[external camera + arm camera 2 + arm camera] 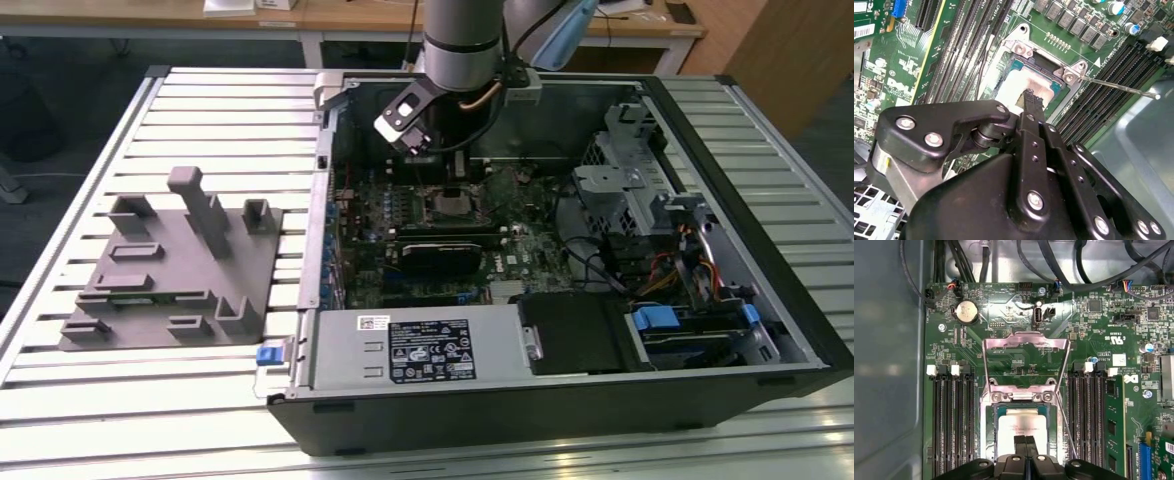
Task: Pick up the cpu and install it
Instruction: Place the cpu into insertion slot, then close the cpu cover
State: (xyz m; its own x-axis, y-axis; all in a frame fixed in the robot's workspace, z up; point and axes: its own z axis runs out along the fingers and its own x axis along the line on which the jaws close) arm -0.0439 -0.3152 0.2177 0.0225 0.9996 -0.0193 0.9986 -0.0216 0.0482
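The cpu (1021,426), a pale silver square, lies flat inside the motherboard socket (989,412) and also appears in the second wrist view (1013,84). The socket's metal load plate (1026,342) stands swung up and open, and its thin lever (1066,426) is released beside it. My gripper (1025,441) hangs just above the cpu's near edge, its two black fingers pressed together with nothing between them; in the second wrist view its tip (1030,96) sits over the chip. In the exterior view the arm reaches down into the open computer case (747,390) over the socket (454,205).
Memory slots (951,425) flank the socket on both sides. Black cables (1064,265) run along the case wall. A white-labelled metal box (414,345) and a drive cage (641,190) sit in the case. A grey fixture (174,265) stands on the slatted table at the exterior view's left.
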